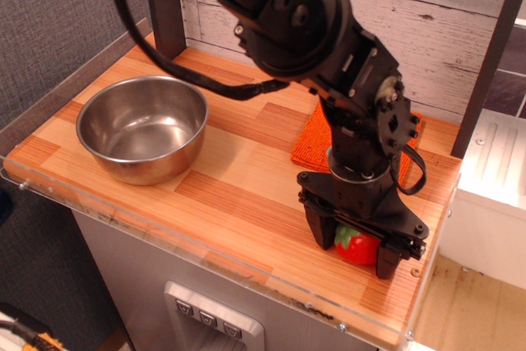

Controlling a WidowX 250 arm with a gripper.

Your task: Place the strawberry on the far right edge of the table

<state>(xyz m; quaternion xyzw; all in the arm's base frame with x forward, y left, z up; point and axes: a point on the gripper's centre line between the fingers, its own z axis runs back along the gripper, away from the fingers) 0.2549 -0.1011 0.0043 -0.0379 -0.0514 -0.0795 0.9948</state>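
striped wooden table (222, 195) | glossy red strawberry (358, 247) gripped between black fingers (318, 230) | round steel bowl (141, 127)

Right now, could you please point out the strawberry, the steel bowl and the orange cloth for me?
strawberry (358, 248), main camera view, on its red body.
steel bowl (141, 129), main camera view, on its inner floor.
orange cloth (311, 142), main camera view, on its visible left part.

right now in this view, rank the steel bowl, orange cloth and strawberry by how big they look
1. steel bowl, clearly largest
2. orange cloth, partly hidden behind the arm, so its full size is unsure
3. strawberry, smallest, between the fingers
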